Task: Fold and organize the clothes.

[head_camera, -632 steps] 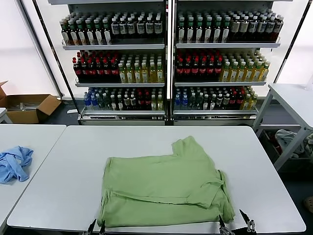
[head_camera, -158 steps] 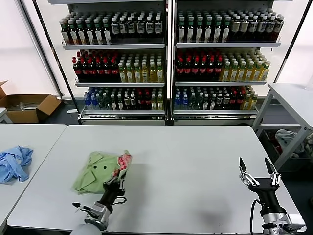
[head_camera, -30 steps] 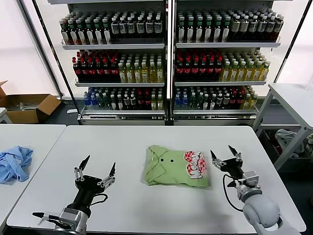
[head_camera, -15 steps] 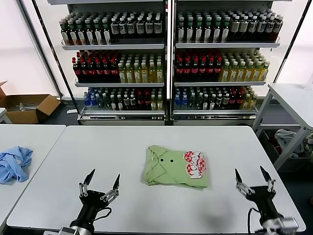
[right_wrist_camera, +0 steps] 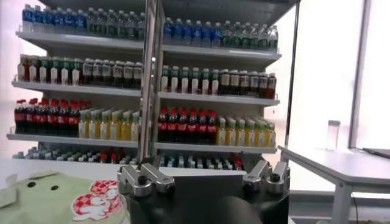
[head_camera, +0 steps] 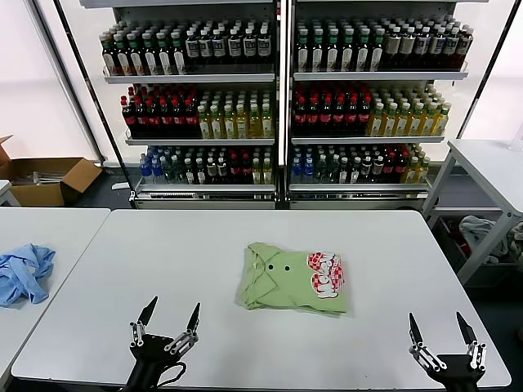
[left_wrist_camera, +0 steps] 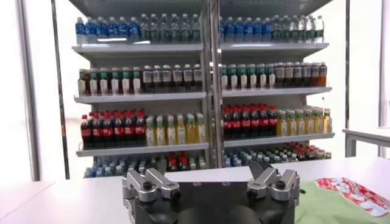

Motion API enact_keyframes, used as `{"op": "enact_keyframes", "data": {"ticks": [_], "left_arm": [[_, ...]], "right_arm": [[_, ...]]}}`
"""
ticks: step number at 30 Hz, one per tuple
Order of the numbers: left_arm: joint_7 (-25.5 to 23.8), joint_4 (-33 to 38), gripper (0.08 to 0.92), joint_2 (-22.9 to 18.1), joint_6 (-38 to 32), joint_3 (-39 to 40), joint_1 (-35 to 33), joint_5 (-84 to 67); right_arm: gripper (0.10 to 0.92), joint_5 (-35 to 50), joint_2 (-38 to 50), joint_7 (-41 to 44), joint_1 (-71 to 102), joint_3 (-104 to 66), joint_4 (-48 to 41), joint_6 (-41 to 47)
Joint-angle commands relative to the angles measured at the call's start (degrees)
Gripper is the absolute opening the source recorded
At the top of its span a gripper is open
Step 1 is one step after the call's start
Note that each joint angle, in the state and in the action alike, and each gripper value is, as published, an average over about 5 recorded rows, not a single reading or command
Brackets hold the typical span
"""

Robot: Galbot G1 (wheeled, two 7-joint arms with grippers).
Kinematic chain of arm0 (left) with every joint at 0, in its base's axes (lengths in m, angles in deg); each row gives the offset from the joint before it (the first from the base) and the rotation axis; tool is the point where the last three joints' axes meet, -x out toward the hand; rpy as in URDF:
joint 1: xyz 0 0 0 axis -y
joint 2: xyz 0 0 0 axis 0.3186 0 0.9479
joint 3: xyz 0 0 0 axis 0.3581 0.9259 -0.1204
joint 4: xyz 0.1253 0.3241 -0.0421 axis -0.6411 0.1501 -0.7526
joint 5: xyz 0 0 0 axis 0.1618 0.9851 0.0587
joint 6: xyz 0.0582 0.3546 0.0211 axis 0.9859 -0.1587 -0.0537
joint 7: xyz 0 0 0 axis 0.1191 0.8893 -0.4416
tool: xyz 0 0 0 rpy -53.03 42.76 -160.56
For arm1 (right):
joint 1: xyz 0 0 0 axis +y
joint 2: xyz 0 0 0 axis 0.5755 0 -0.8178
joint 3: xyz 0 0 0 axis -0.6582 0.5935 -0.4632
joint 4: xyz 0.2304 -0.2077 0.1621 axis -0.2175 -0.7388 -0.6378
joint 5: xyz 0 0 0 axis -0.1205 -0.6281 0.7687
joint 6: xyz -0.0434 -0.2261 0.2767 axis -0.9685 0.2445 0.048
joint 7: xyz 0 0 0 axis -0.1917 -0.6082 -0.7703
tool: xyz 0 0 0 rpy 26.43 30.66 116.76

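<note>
The light green polo shirt [head_camera: 294, 278] lies folded into a flat rectangle at the middle of the white table [head_camera: 98, 286]. Its collar and two dark buttons face up on the left and the red-and-white checkered logo [head_camera: 325, 273] on the right. It also shows in the left wrist view [left_wrist_camera: 341, 198] and the right wrist view [right_wrist_camera: 58, 195]. My left gripper [head_camera: 170, 319] is open and empty at the table's front edge, left of the shirt. My right gripper [head_camera: 441, 336] is open and empty at the front right corner. Neither touches the shirt.
A light blue garment [head_camera: 23, 272] lies crumpled on a second table at the left. Drink shelves [head_camera: 282, 98] full of bottles stand behind the table. A cardboard box [head_camera: 45, 178] sits on the floor at the far left. Another table [head_camera: 494, 167] stands at the right.
Both grippers have drawn back from the folded shirt toward the table's front edge and risen. The shirt has not moved in the last second.
</note>
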Motion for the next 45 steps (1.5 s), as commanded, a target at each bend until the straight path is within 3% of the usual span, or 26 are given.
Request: {"op": "enact_keyframes", "data": {"ticks": [1,45], "left_arm": [[0.4,0.0,0.823,0.1,-2.6,0.1,-1.8,-0.7],[1.1,-2.6,0.823,0.0,-3.4,-1.0,-1.6,-0.5]], "right_arm": [[0.823,-1.9,-1.3,-0.9,6.2,0.9,-0.1,-8.9],[0.823,-2.1,-1.5,-2.1,4.9,2.9,-2.4,-10.7]]}}
